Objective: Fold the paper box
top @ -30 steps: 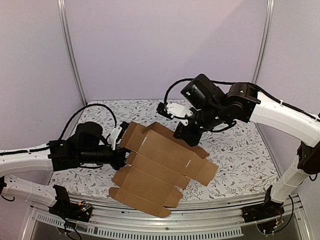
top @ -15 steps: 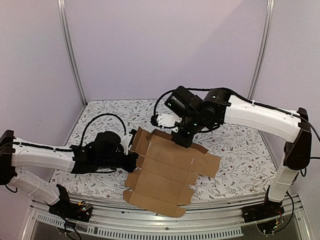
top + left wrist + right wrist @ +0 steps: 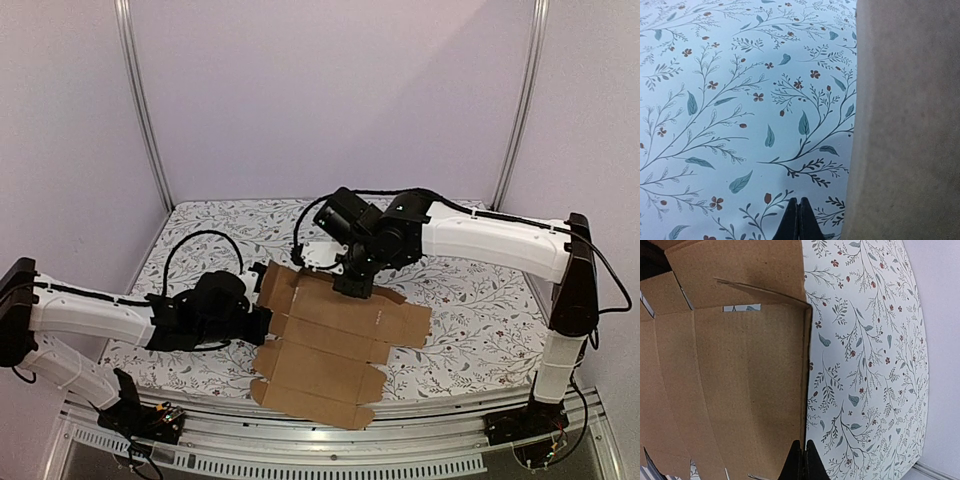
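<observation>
The box (image 3: 330, 345) slants, far edge raised, as a flat, unfolded brown sheet over the table (image 3: 470, 320), at the middle and towards the near edge, its flaps spread out to left and right.

The left end effector (image 3: 262, 322) reaches in from the left and sits at the sheet's left edge. Its fingertips (image 3: 791, 225) are clenched together over the bare floral cloth, just beside the cardboard, with nothing between them.

The right end effector (image 3: 352, 287) comes in from the right and is low over the sheet's far edge. Its fingertips (image 3: 797, 465) are also pressed together, right on the line of that edge; whether they pinch the cardboard cannot be told. A flap (image 3: 760, 292) next to it tilts up slightly.
</observation>
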